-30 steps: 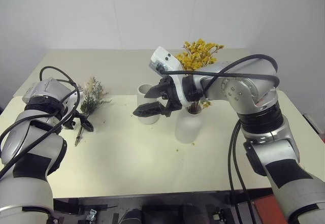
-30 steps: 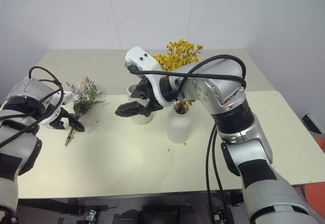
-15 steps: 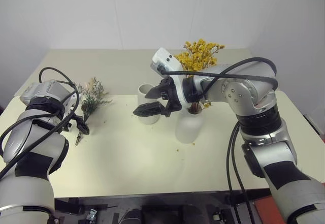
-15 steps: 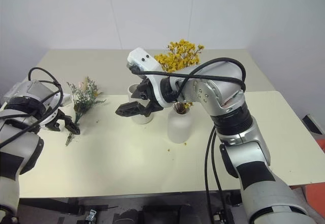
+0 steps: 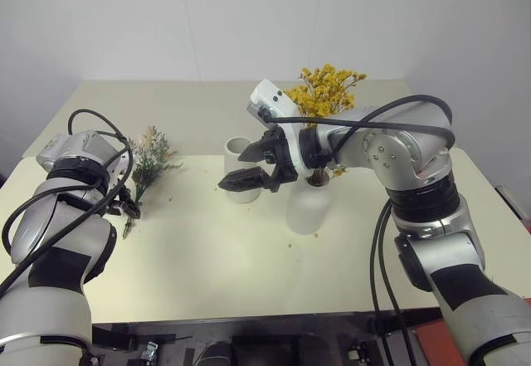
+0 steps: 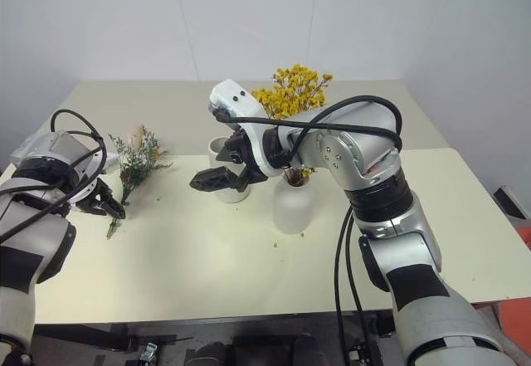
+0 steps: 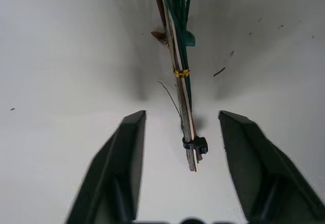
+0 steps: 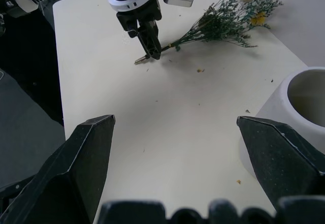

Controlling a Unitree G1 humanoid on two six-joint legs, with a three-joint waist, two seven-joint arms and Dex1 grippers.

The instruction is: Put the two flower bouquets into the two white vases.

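Black left gripper (image 7: 185, 155) jaws straddle grey-green bouquet (image 7: 180, 56) stems — untouched.

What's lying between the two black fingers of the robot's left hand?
The thin stem end of the grey-green bouquet lies on the table between the left hand's fingers, untouched by either, seen in the left wrist view.

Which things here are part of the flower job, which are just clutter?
Job:
- grey-green bouquet, lying on the table
- yellow bouquet, in the narrow-neck vase
- wide-mouth vase, empty
- left hand

Clutter:
- crumbs on the table
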